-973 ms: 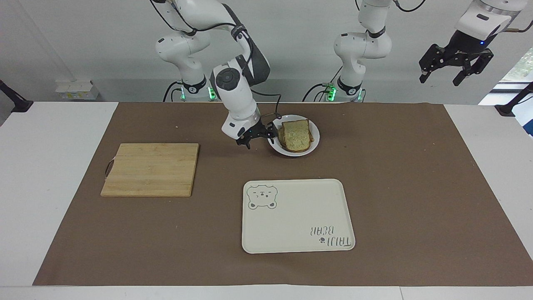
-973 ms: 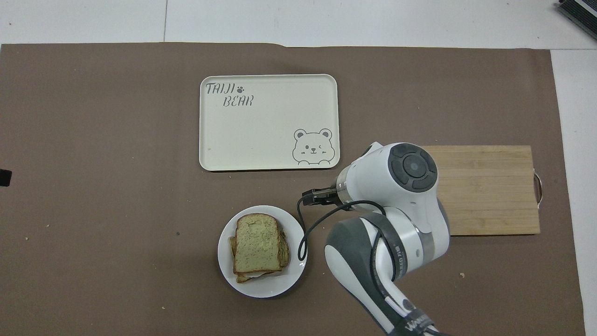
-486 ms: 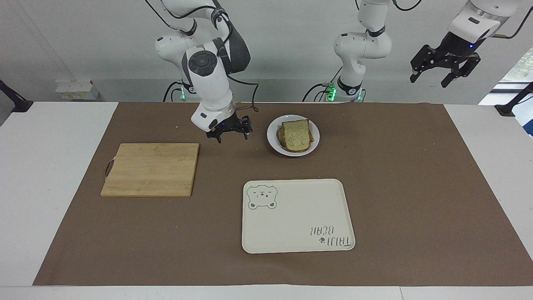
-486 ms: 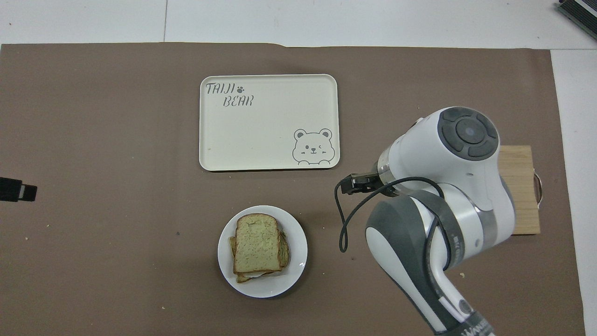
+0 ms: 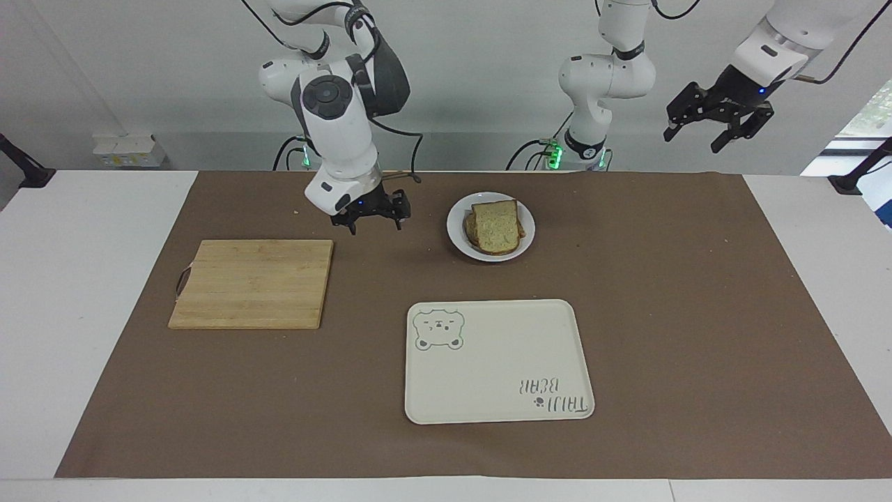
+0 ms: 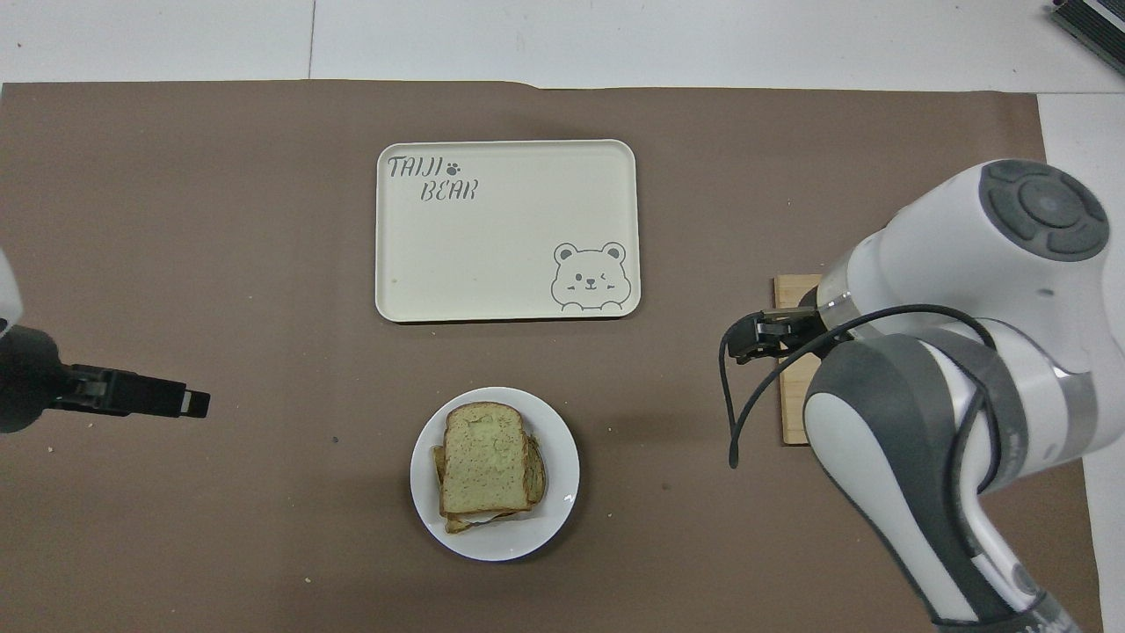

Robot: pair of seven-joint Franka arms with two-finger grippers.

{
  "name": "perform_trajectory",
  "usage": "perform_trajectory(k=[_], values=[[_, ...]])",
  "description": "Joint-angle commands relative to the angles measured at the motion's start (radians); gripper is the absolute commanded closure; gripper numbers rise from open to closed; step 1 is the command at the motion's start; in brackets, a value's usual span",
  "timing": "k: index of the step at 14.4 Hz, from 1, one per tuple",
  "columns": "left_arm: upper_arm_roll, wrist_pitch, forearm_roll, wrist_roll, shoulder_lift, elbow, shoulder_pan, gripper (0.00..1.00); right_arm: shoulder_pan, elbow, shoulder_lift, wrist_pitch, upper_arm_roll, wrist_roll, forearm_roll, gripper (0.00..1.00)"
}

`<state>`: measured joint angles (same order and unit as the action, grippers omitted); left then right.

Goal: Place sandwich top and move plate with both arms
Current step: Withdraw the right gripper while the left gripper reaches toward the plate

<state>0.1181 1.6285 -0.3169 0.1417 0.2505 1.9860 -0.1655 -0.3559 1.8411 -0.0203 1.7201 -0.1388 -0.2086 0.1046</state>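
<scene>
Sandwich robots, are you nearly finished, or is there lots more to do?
About halfway. The sandwich top already lies on the stack on the plate. Nothing is in hand: the right end effector hangs open and empty over the mat between the cutting board and the plate, and the left end effector is open, high over its end of the table. Left to do: move the plate, perhaps onto the bear tray.

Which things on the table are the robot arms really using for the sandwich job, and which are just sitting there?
For the job:
- bread slice, lying on top of the sandwich
- white plate under it
- right gripper, over the brown mat between board and plate
- left gripper, up in the air

Just sitting there:
- wooden board
- bear tray
- brown mat
</scene>
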Motion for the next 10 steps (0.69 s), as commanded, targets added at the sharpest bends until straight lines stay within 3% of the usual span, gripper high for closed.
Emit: perform_trajectory(k=[1, 6, 10], values=[[0.009, 0.183, -0.04, 0.01, 0.085, 0.201, -0.058, 0.0, 0.089, 0.033, 0.017, -0.01, 0.01, 0.086, -0.013, 0.0], [0.011, 0.391, -0.183, 0.031, 0.075, 0.354, -0.112, 0.05, 0.241, 0.03, 0.008, 0.012, 0.01, 0.135, -0.016, 0.0], [0.009, 0.568, -0.359, 0.159, 0.059, 0.509, -0.153, 0.07, 0.241, -0.077, 0.042, -0.013, 0.011, 0.186, -0.098, 0.0]])
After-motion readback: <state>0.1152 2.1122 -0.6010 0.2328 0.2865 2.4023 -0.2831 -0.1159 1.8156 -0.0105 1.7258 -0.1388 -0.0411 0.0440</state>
